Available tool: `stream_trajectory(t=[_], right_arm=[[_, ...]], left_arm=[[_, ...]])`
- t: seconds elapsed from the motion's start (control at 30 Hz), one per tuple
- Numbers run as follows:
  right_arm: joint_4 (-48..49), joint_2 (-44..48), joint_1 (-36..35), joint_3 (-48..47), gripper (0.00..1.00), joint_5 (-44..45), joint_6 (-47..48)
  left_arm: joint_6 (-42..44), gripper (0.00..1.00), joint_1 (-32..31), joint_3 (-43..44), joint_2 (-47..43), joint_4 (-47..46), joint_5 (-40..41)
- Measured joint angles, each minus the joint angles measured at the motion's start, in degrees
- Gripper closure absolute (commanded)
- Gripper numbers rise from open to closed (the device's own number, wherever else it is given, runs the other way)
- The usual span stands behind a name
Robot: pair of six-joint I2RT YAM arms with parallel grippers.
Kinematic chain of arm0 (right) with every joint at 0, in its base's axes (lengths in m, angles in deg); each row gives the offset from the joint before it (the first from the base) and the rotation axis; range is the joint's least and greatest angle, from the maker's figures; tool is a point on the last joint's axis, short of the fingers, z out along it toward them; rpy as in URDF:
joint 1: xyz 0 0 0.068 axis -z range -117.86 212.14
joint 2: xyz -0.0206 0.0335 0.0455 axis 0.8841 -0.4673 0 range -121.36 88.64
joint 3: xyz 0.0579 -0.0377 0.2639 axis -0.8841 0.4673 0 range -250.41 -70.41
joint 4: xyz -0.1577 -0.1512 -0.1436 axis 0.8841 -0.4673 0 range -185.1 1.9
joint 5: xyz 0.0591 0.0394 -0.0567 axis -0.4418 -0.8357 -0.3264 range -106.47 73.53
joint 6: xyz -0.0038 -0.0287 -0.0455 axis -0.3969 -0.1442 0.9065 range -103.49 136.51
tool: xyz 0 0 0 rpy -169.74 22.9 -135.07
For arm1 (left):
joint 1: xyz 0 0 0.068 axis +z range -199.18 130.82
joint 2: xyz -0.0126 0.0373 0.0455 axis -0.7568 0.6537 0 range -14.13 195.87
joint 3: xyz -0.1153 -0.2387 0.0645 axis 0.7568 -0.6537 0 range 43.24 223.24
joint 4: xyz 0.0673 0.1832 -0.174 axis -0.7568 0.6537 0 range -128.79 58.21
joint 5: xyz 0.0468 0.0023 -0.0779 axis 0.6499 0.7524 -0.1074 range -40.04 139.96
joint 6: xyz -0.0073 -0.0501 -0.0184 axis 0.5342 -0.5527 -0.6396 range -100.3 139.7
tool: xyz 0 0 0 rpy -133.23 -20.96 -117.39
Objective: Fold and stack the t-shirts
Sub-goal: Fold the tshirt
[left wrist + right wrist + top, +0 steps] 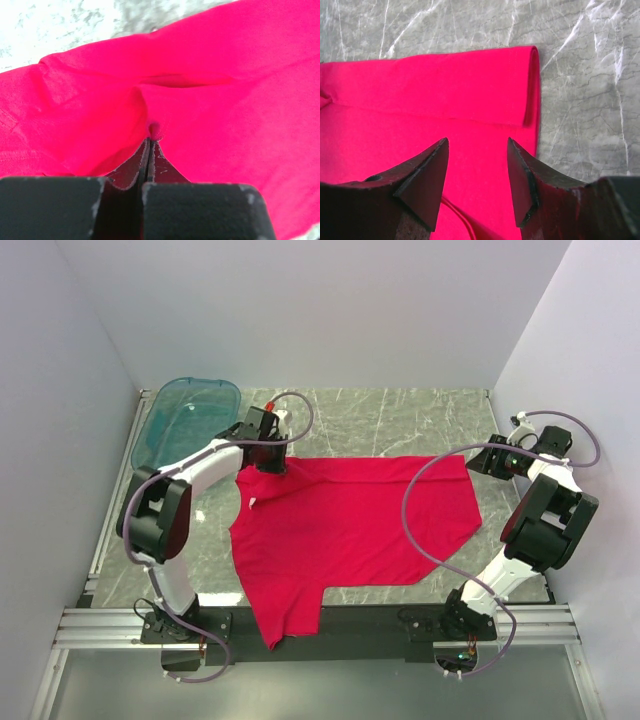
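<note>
A plain bright red t-shirt (pixel 350 530) lies spread on the marble table (pixel 400 420), with one part hanging over the near edge. My left gripper (pixel 268 462) is at the shirt's back left corner. In the left wrist view its jaws are pressed together on a small pinch of the red fabric (pixel 154 129), and the left gripper (pixel 150 142) is shut. My right gripper (pixel 478 462) hovers at the back right corner. There the right gripper (pixel 477 145) is open over the shirt (pixel 420 100), holding nothing, beside a folded-over edge (pixel 532 85).
A translucent teal tub (pixel 190 415) leans at the back left, just behind the left arm. White walls close in the table on three sides. A metal rail (pixel 100 625) runs along the near edge by the arm bases.
</note>
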Motion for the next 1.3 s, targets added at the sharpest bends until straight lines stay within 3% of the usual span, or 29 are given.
stream_trajectory(t=[0.4, 0.6, 0.7, 0.73, 0.83, 1.07, 1.3], right_arm=[[-0.02, 0.0, 0.37, 0.0, 0.43, -0.44, -0.15], [-0.07, 0.0, 0.68, 0.0, 0.43, -0.44, -0.17], [-0.09, 0.0, 0.85, 0.0, 0.43, -0.46, -0.17], [-0.09, 0.0, 0.92, 0.0, 0.43, -0.46, -0.2], [-0.11, 0.0, 1.18, 0.0, 0.43, -0.57, -0.24], [-0.13, 0.0, 1.36, 0.0, 0.43, -0.94, -0.35], [-0.13, 0.0, 1.38, 0.0, 0.43, -1.31, -0.35]], left_arm=[[-1.01, 0.99, -0.83, -3.87, -4.68, -0.15, -2.56], [-3.76, 0.99, -4.22, -5.66, -6.69, -0.81, -2.97], [-6.32, 0.85, -7.06, -7.19, -7.72, -2.12, -2.84], [-7.02, 0.69, -8.22, -7.82, -7.89, -2.6, -2.73], [-9.9, 0.47, -12.04, -10.14, -8.04, -3.85, -1.84], [-13.11, 0.33, -20.92, -14.32, -10.36, -2.49, 7.48], [-13.0, 0.33, -16.9, -13.99, -17.14, -2.49, 16.57]])
